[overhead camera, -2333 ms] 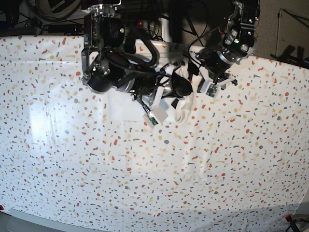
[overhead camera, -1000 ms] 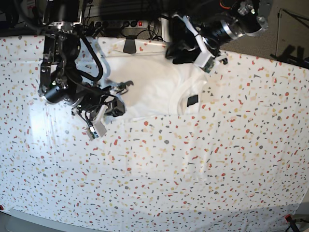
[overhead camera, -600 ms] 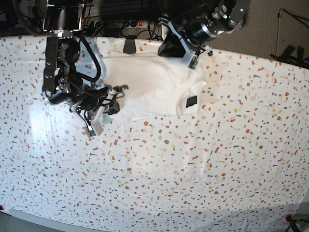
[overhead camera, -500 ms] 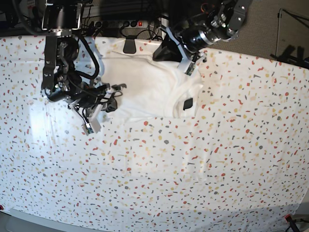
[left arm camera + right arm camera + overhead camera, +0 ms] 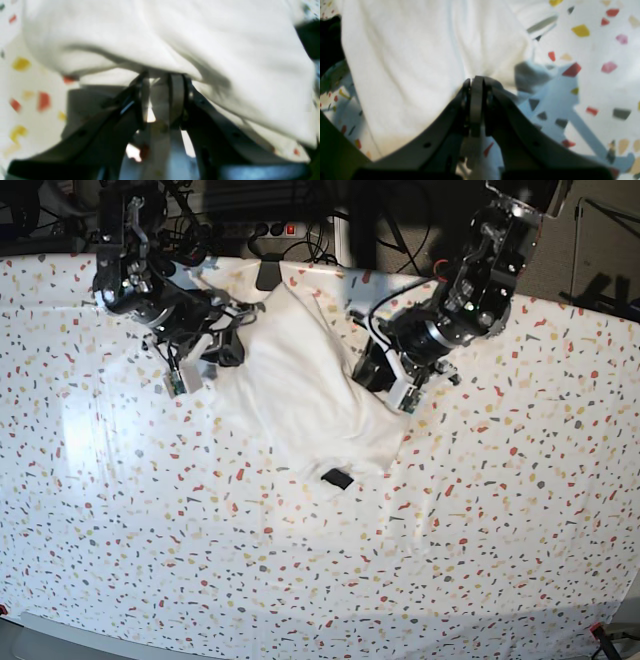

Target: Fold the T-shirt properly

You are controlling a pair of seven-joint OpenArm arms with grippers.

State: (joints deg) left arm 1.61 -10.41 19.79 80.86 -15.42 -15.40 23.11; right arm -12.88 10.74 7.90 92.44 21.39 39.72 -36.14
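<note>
The white T-shirt (image 5: 310,395) lies plain side up and rumpled, running diagonally from the table's far edge toward the middle, with its small black tag (image 5: 338,477) at the near hem. My left gripper (image 5: 382,383), on the right of the base view, is shut on a fold of the T-shirt (image 5: 175,37) at its right edge; the cloth is pinched between the jaws of the left gripper (image 5: 160,85). My right gripper (image 5: 222,345) is shut on the T-shirt (image 5: 407,62) at its left edge, the right gripper (image 5: 476,83) showing its jaws tight together.
The speckled tablecloth (image 5: 300,580) covers the whole table. Black cables and equipment (image 5: 270,230) crowd the space behind the far edge. A red clamp (image 5: 600,632) sits at the front right corner.
The left arm has swung down and toward the table's middle, dragging the T-shirt's right side with it; the tag moved forward. The right arm moved down and toward the far edge with its side.
</note>
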